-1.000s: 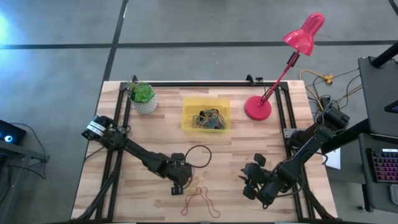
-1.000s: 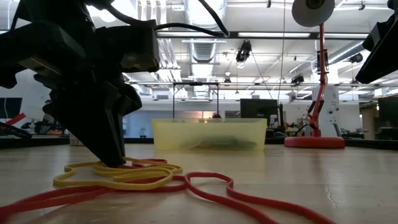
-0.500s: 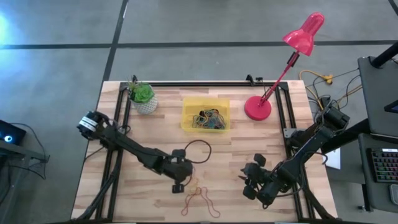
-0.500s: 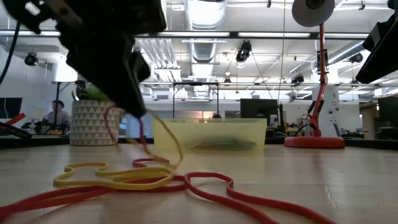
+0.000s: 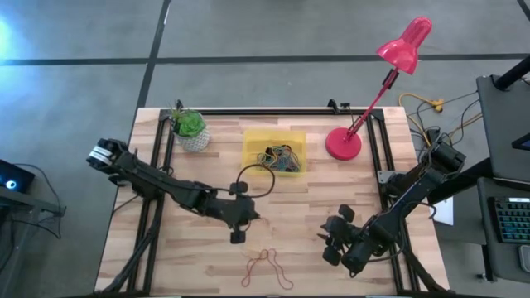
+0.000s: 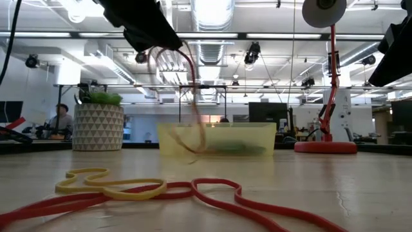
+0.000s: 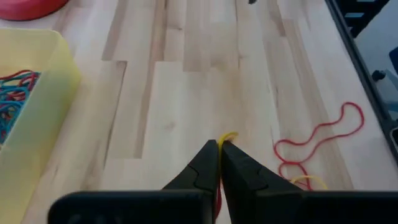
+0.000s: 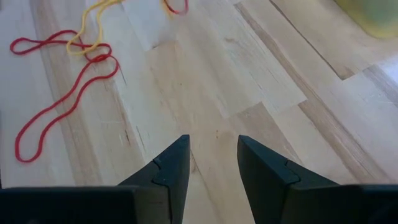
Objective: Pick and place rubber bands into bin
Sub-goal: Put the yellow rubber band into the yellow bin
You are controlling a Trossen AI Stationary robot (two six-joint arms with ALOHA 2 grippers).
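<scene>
My left gripper (image 5: 238,235) is shut and raised above the table's middle, between the bin and the loose bands. A red and a yellow rubber band (image 6: 191,96) hang from its fingers. Another long red band (image 5: 267,266) and a yellow band (image 6: 109,187) lie flat on the wood near the front edge. The yellow bin (image 5: 250,138) stands at the far middle with several coloured bands (image 5: 280,159) inside. My right gripper (image 5: 331,247) waits open at the front right, over bare wood. My left gripper pinches the bands between its two shut fingers; a small yellow bend (image 7: 228,135) sticks out past the fingertips. The fingers slant down toward the table. The bands hang slack below the fingers (image 6: 168,42), lifted clear of the table.
A white plant pot (image 5: 192,132) stands at the far left and a red lamp base (image 5: 343,142) to the right of the bin. A thin black cable loop (image 5: 257,179) sits by my left wrist. Black rails run along the table's left, right and far edges.
My left gripper has risen from the band pile and drawn toward the bin, tipping nearer to level. It has lifted a red and a yellow band clear of the table; they swing below it. The other yellow band and the long red one have stayed on the wood.
</scene>
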